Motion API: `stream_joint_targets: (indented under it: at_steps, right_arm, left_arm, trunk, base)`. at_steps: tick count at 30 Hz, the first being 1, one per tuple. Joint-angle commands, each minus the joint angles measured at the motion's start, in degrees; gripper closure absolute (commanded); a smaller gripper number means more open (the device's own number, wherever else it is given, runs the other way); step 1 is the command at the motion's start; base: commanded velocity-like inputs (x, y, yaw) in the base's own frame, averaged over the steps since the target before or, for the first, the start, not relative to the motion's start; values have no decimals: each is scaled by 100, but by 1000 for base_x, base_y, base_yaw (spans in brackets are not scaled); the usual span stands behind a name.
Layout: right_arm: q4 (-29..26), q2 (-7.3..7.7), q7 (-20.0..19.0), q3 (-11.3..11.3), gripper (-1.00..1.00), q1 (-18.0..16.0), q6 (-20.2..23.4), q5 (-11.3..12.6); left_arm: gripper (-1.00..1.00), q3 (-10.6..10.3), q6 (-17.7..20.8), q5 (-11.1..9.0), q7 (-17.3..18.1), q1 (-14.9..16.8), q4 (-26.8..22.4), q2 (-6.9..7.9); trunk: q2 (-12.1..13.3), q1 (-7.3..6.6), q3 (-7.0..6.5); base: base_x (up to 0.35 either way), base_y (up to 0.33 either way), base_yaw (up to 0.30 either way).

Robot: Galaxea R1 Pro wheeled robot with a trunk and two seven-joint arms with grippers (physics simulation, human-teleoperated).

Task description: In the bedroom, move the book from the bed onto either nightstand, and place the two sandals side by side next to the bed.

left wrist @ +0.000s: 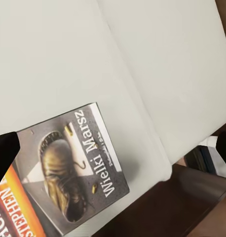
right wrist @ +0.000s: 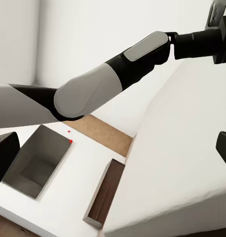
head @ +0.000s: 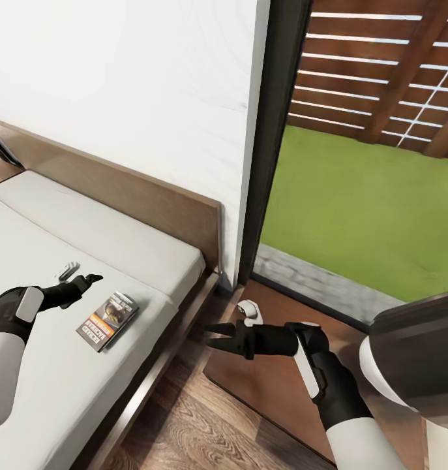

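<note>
Book [head: 107, 320] lies flat on the mattress [head: 67, 241], near the bed's [head: 184, 215] right edge, cover up. Orange band and white lettering face the ceiling. In the left wrist view the book [left wrist: 68, 175] shows a boot on a grey cover, the title "Wielki Marsz" along one side, and an orange strip with "STEPHEN" at the corner.

Left gripper [head: 87, 282] hovers just beside the book, on the headboard side, apart from it. Fingers point toward the bed's right edge. They look close together in the head view, but I cannot tell for sure how wide the jaws stand. Left wrist view shows dark fingertips [left wrist: 4, 153] at opposite edges, nothing between them.

Right gripper [head: 214, 336] is over the gap between the bed frame and the nightstand [head: 269, 391], fingers pointing toward the bed. Jaws spread wide, nothing held. The nightstand sits just beside the bed, against the window [head: 276, 130]. The small white piece seen over its top near the far corner is part of the right gripper.

Right wrist view looks across the mattress [right wrist: 177, 163] at the left arm [right wrist: 118, 74].

Wood-plank floor [head: 191, 424] below. Grass [head: 367, 202] and slatted fence [head: 380, 65] outside the glass.
</note>
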State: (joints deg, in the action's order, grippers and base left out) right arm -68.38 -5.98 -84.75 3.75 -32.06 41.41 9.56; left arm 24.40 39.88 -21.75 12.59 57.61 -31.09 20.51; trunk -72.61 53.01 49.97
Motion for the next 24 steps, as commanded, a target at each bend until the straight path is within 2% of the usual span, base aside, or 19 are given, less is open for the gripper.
stream_joint_targets:
  at_steps: [1,12,21,24]
  right_arm:
    - [0,0,-6,3,-100,-5,60,20]
    - [0,0,-6,3,-100,-3,60,20]
    - [0,0,-6,3,-100,-4,60,20]
    - [0,0,-6,3,-100,-7,60,20]
  left_arm:
    - [-100,30,38,7,19,4,-2,0]
    - [-100,30,38,4,20,4,-2,-3]
    - [-100,30,38,7,19,4,-2,-3]
    - [-100,30,38,5,17,4,-2,-3]
  trunk:
    - [-44,23,22]
    - [-485,264,220]
    - [-485,264,220]
    - [-605,330,273]
  base:
    - [0,0,0]
    - [0,0,0]
    - [0,0,0]
    - [0,0,0]
